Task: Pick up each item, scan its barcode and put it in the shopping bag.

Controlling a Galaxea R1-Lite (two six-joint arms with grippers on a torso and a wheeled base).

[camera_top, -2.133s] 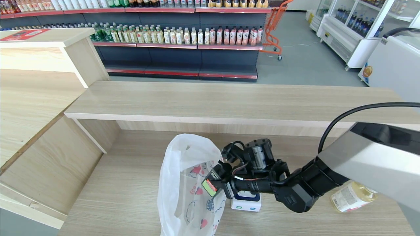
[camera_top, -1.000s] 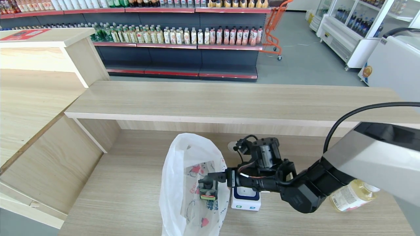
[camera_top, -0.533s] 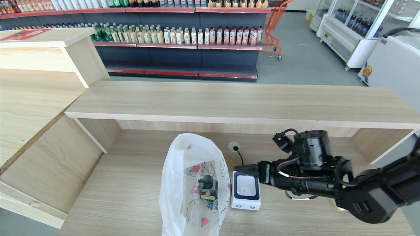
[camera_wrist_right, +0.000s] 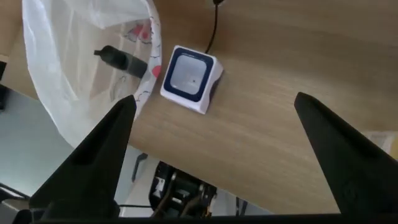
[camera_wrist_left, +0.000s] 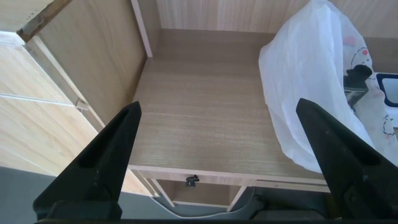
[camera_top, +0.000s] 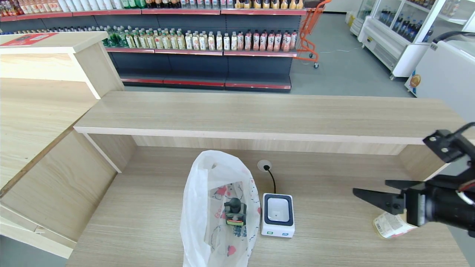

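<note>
Both left gripper and right gripper are held open, empty. Beyond the right fingertips a scanner is seen, then a bag holding a bottle.

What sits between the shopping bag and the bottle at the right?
The barcode scanner, close beside the shopping bag; then bare counter up to the bottle, per the head view.

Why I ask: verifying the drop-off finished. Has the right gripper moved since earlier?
Yes. The right gripper withdrew rightward, from the shopping bag past the scanner.
</note>
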